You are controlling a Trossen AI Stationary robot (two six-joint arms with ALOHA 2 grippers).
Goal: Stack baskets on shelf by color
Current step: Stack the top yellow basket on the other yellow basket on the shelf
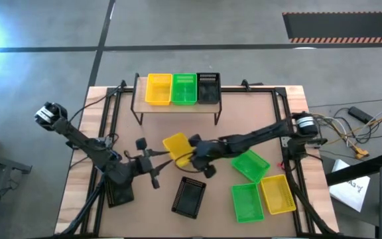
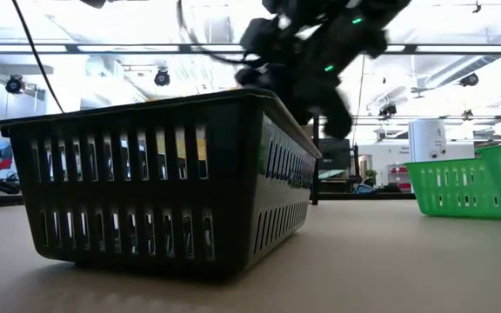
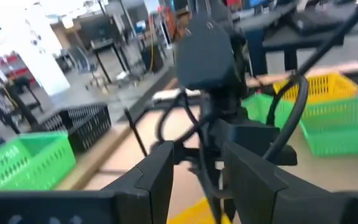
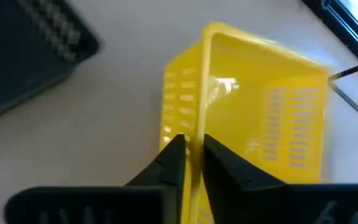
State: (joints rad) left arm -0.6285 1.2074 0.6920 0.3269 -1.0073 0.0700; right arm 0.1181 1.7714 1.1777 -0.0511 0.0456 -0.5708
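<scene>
So the baskets are all the same moulded plastic mesh tubs, slotted walls, tapered sides, rounded corners. Three sit side by side on the shelf [image 1: 176, 105], a pale wooden plank on thin black legs at the far side of the table [image 1: 290, 99]: yellow, green, black from left to right.

The right gripper [image 4: 192, 163] is over the middle of the table with its fingers [image 4: 174, 160] pinched either side of the rim of a loose yellow basket [image 4: 253, 118], which looks tilted. The wall sits right between the pads, so it's gripping that one.

The left gripper [image 3: 194, 180] hangs just beside it, jaws apart with nothing between them, pointed at the right arm's wrist.

Around them: a black basket [image 1: 189, 197] lies near the front edge and fills most of the low view. Three more sit to the right, two green [image 1: 250, 165] and one yellow [image 1: 277, 194], close together. A white sheet off the table's right side has large writing on it. Cables trail off the table's right side.
</scene>
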